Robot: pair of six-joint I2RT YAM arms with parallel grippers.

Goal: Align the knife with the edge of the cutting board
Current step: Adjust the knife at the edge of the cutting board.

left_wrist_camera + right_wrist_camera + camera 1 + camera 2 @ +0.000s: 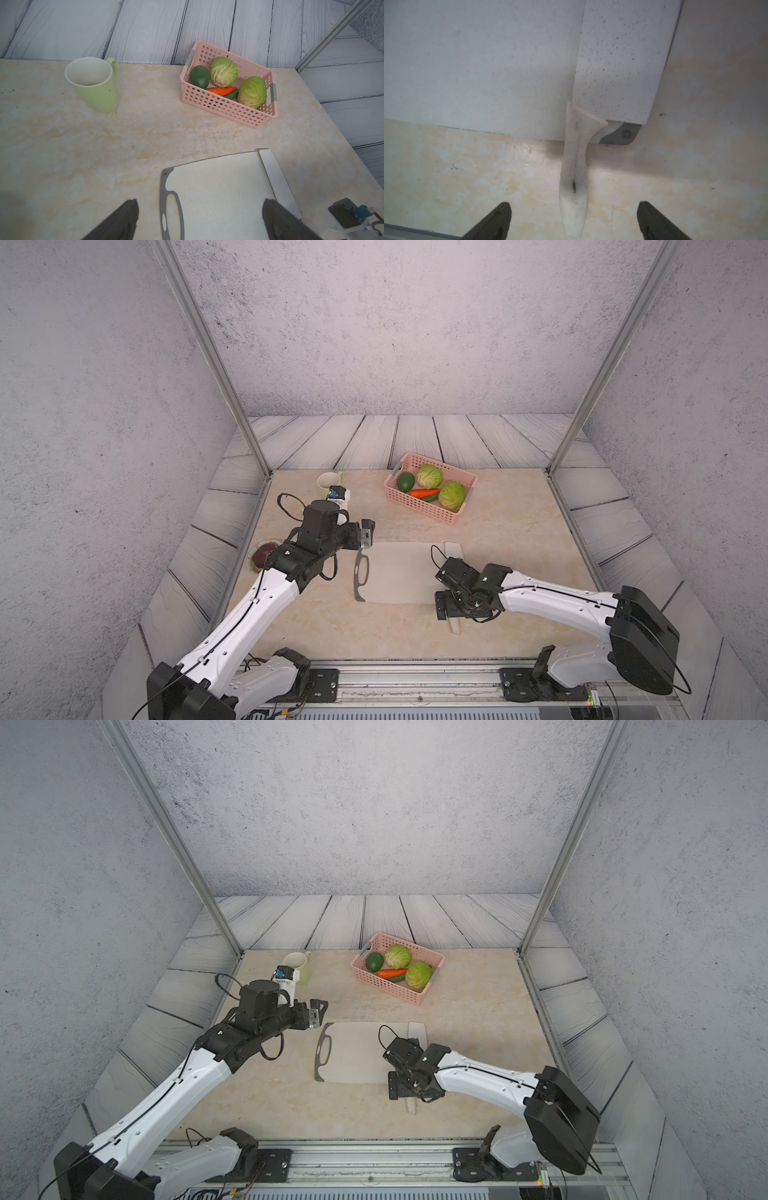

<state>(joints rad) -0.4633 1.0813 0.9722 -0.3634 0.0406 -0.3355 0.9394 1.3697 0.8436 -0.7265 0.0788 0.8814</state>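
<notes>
The right gripper (574,204) stands wide open and holds nothing. Its fingers (500,218) sit either side of the handle of the knife (616,62) without touching it. Only the right wrist view shows that gap; in both top views the arm hides the knife's middle. The knife is cream-white with fine dark speckles. Its broad blade lies flat on the cutting board (477,62), along the short end opposite the dark grey strip. The handle juts past the board's long edge over the table (695,166).

The left gripper (200,202), also wide and empty, hovers over the board's handle-hole end. The left wrist view shows an empty green mug (95,89). It also shows a pink basket (228,116) holding two cabbages (224,71), an avocado (200,76), a carrot (222,90) and a cucumber (231,96).
</notes>
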